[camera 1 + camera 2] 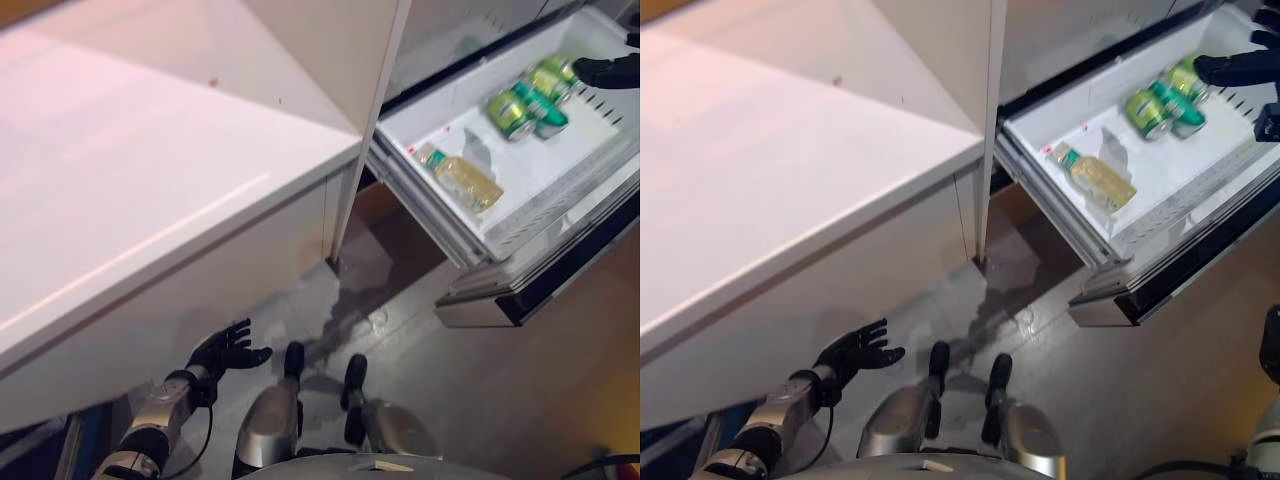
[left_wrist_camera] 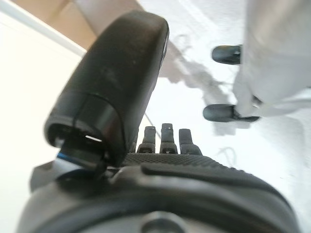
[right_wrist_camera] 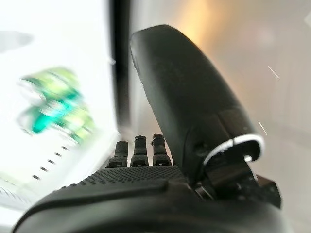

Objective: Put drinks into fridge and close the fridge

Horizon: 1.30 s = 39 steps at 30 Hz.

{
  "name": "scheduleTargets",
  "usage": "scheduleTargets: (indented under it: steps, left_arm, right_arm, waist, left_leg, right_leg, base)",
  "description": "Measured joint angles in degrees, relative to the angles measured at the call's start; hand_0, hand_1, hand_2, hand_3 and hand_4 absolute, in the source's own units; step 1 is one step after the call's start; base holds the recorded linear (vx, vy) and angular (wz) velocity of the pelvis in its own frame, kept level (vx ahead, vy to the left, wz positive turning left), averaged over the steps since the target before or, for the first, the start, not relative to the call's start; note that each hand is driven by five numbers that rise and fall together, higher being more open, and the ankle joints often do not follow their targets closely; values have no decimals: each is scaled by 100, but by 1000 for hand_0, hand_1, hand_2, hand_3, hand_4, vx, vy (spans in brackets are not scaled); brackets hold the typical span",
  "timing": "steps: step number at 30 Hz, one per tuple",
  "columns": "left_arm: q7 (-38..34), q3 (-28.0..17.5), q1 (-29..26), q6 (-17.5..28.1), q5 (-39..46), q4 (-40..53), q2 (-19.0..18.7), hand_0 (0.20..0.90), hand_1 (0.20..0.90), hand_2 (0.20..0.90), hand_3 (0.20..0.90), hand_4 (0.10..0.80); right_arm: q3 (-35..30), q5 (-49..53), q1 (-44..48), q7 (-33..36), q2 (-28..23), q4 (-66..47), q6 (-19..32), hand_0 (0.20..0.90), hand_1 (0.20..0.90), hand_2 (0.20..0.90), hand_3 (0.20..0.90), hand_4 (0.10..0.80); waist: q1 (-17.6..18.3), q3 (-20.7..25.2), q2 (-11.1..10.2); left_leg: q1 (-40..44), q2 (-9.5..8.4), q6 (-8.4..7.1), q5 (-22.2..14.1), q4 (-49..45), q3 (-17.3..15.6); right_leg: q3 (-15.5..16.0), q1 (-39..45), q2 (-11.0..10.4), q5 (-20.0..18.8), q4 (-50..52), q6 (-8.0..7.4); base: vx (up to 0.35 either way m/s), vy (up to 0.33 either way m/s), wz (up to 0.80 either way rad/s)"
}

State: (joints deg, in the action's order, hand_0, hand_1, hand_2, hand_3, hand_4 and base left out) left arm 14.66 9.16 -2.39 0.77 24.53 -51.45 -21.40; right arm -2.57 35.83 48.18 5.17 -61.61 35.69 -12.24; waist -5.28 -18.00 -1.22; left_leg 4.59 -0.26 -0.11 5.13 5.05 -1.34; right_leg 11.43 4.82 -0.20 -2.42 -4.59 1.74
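Left to right. The left hand [image 1: 225, 350] hangs low beside the white cabinet front, over the grey floor [image 1: 520, 400]; its fingers [image 1: 876, 338] are spread and relaxed, holding nothing, and no drink lies near them. Above it runs the white tabletop [image 1: 130, 180], bare in the part shown; whether further drinks wait outside the frame cannot be told. Beyond the tabletop's corner the fridge drawer [image 1: 470, 245] stands pulled out over the floor. Inside it, on the white drawer bottom, lies a bottle of yellow drink [image 1: 462, 178] with a green cap, on its side and well apart from either hand. Further along lie green cans [image 1: 525, 105], on their sides and close together; their exact number is hard to tell, at least three. The right hand [image 1: 1235, 68] reaches in over the far corner of the drawer, with its fingers [image 1: 600, 70] extended and relaxed, their tips well clear of the cans and touching none. The right wrist view shows the hand's own fingers [image 3: 138, 150] straight and nothing held between them and the thumb, with the green cans blurred off to the left, well away from the fingertips.

Judged state of the task: the drinks seen here are already in the drawer, so the loading step appears done or nearly so. What remains is to draw the right hand clear of the drawer and push the drawer shut; the fridge is plainly not yet closed
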Motion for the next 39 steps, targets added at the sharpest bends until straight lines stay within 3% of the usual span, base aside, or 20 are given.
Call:
scheduleTargets:
  steps: [6,11,15,21,27,39]
  left_arm:
    - [70,14,265,-14,-222,-532,181,900,900,900,900,800]
    - [90,75,456,5,-225,-755,284,900,900,900,900,800]
    - [92,241,529,4,-233,-862,300,900,900,900,900,800]
    - [-10,244,493,6,-217,-856,302,900,900,900,900,800]
    - [-195,243,203,59,-127,-734,320,900,900,900,900,800]
    - [-429,223,-29,230,288,-413,371,900,900,900,900,800]
  right_arm:
    - [-1045,1009,-1350,752,895,-44,587,900,900,900,900,800]
    - [-1316,1698,-2236,1200,1488,-38,800,900,900,900,900,800]
    - [-1500,2321,-2805,1308,1923,-36,943,900,900,900,900,800]
    - [-1516,2668,-2851,1306,1977,-20,1083,900,900,900,900,800]
    - [-1513,2879,-2691,1245,1976,66,1126,900,900,900,900,800]
    - [-1466,2995,-1800,628,1690,584,1271,900,900,900,900,800]
  waist:
    - [286,633,-4]
    - [506,704,41]
    - [544,696,56]
    - [510,601,14]
    - [308,224,45]
    - [233,-339,184]
  left_leg:
    - [413,-7,13,-166,1,-78]
    - [486,-24,44,-279,-196,-160]
    - [327,-28,76,-550,-771,-137]
    - [-288,-178,200,-985,-1830,-53]
    - [-1170,-299,294,-1477,-3210,-7]
    - [-2447,-488,442,-1738,-4482,31]
  right_leg:
    - [-156,390,1,69,-56,-83]
    - [-282,478,-21,95,17,-117]
    - [-264,365,-86,350,532,-96]
    - [-206,-468,-389,1095,2144,-103]
    - [-167,-1267,-650,1565,3446,-113]
    - [-231,-2409,-922,1773,4609,-212]
  base:
    - [112,-1,-11]
    - [100,-23,-13]
    - [31,-10,3]
    - [-39,-3,10]
    - [-75,39,13]
    - [-87,55,5]
